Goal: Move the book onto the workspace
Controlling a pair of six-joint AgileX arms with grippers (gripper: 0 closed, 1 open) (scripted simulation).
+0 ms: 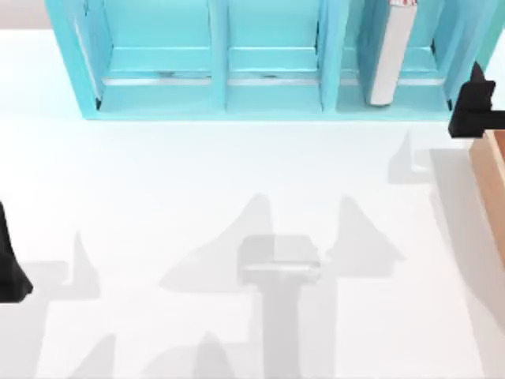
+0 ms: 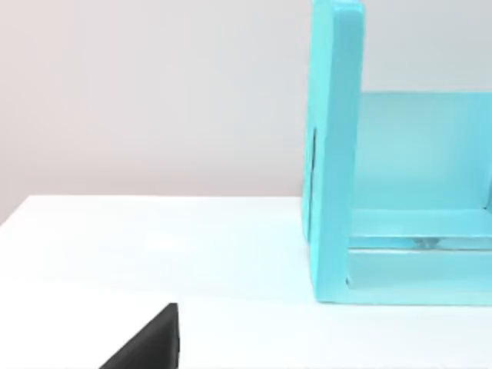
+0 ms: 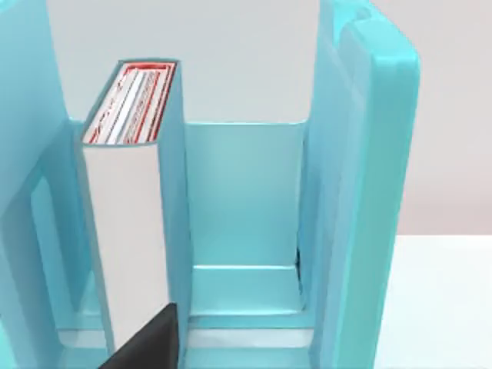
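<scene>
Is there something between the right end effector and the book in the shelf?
Nothing visible blocks it. The book stands upright in the shelf's rightmost compartment, open toward the right end effector.

A teal-blue book [image 3: 127, 223] with plain white page edges and a red-and-white patterned end stands in a lighter turquoise shelf unit [image 1: 268, 87] at the far edge of the plain white workspace [image 1: 197, 181]. Soft grey shadows mottle the white surface, and a tan wooden box [image 1: 493, 185] sits at its right edge. Both grippers, left [image 1: 9, 264] and right [image 1: 476, 103], are matte black.
</scene>
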